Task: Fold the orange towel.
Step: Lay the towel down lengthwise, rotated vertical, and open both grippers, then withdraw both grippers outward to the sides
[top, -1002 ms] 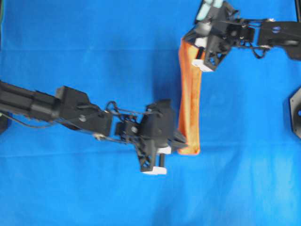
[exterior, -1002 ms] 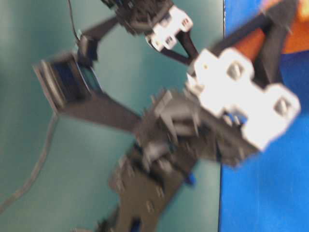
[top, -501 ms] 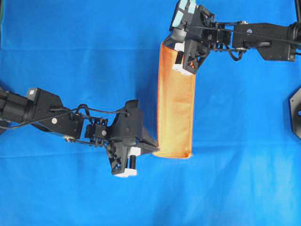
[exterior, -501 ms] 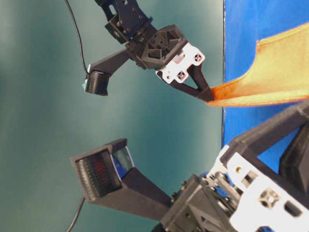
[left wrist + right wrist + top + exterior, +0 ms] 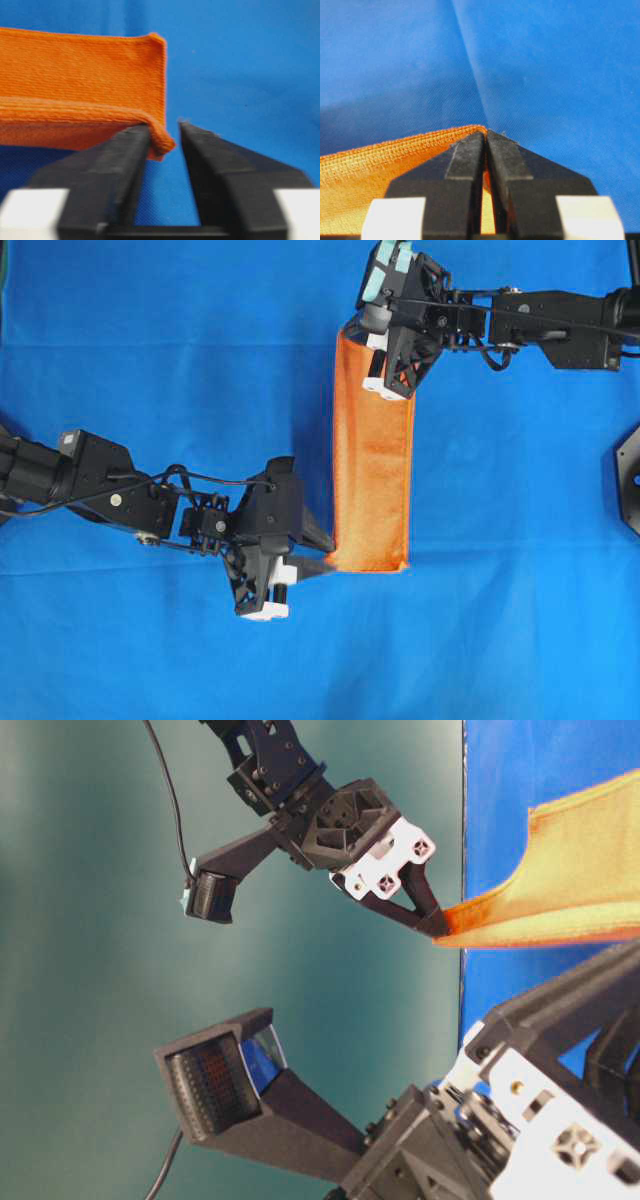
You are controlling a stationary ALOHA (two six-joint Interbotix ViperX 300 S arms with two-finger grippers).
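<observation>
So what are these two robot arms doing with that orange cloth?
They are folding the orange towel, which lies as a long doubled strip on the blue cloth surface. The right gripper is clamped on one end of it. At the other end, the left gripper has its jaws apart, a corner lying between them.

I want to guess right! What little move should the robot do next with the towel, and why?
Probably open the right hand too. The left hand has its jaws apart and the corner slipping free, while the right one is shut on the towel, which lies as a folded strip.
</observation>
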